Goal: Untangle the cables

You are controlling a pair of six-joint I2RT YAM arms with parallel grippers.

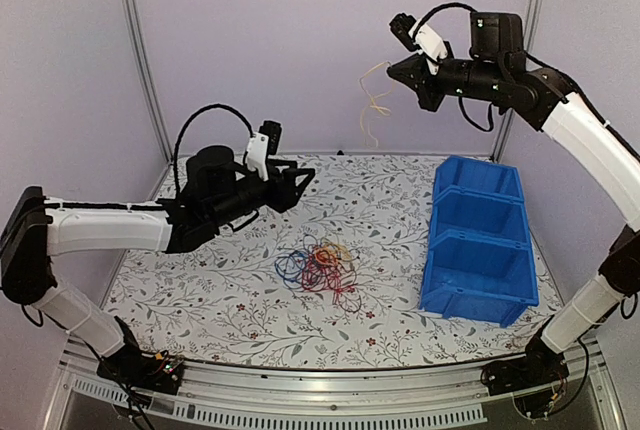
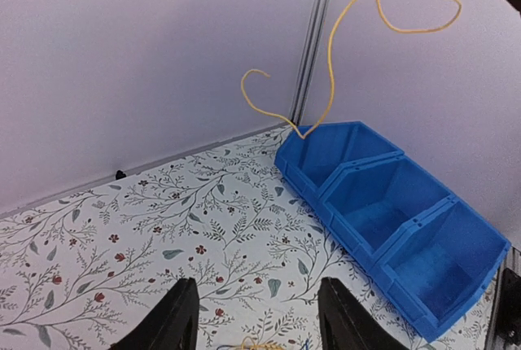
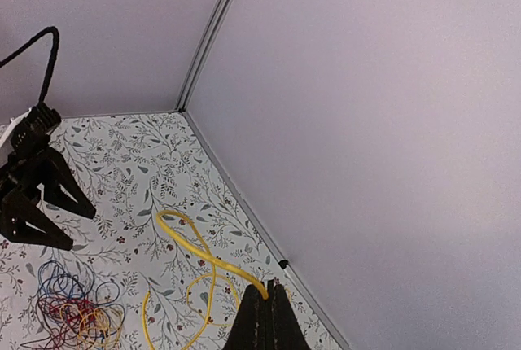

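Now, with the right fingers point(image 3: 256, 325) pinched shut on one yellow cable point(image 3: 195, 252) hanging free high over the far edge of the tabletop point(image 1: 200, 280), it is best laid down well apart from the cables point(image 1: 322, 265) clumped mid-tabletop toward the near edge, beside which the left fingers point(image 2: 175, 317) hover wide and empty.

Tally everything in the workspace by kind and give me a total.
Tangled cable clump: 1
Lifted yellow cable: 1
Blue bin compartments: 3
Robot arms: 2 (left arm, right arm)
Total: 7
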